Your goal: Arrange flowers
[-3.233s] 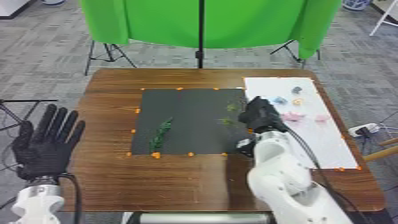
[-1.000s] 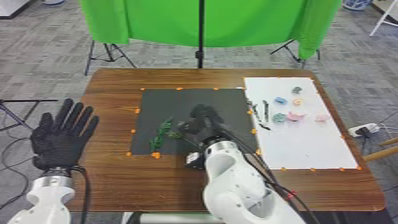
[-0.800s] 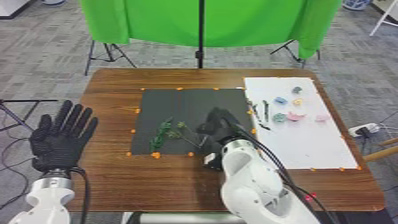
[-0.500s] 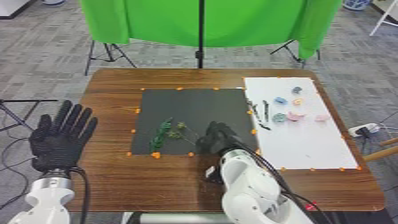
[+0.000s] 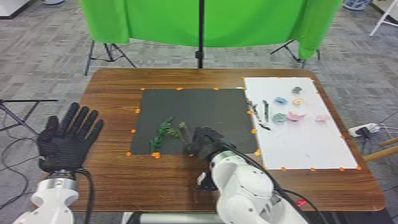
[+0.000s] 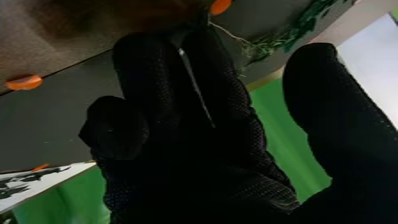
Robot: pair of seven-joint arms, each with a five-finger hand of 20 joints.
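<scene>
On the black sheet [image 5: 194,110] at the brown table [image 5: 111,115], the head view shows a leafy green sprig [image 5: 161,135] lying toward the sheet's left side, with a thinner sprig [image 5: 184,131] just beside it. The right hand [image 5: 208,144] is near the sheet's lower edge, its tips close to the thinner sprig; I cannot tell whether they touch it. Dark stems [image 5: 266,111] lie at the left edge of the white sheet [image 5: 311,145], and beyond them on it are a blue flower [image 5: 281,100], an orange one, a grey-green one, a teal one and pink flowers [image 5: 296,117]. The left hand [image 5: 64,150] is over the table's left edge, fingers straight and spread, holding nothing

From the right wrist view, the right hand [image 6: 195,170] is loosely open, with fingers [image 6: 155,75] bent in toward the palm and close together, and the thumb [image 6: 311,90] well apart from them. Frizzy greenery and a pale thin stem [image 6: 229,35] lie by the fingertips; whether the hand has hold of that stem, I cannot tell
</scene>
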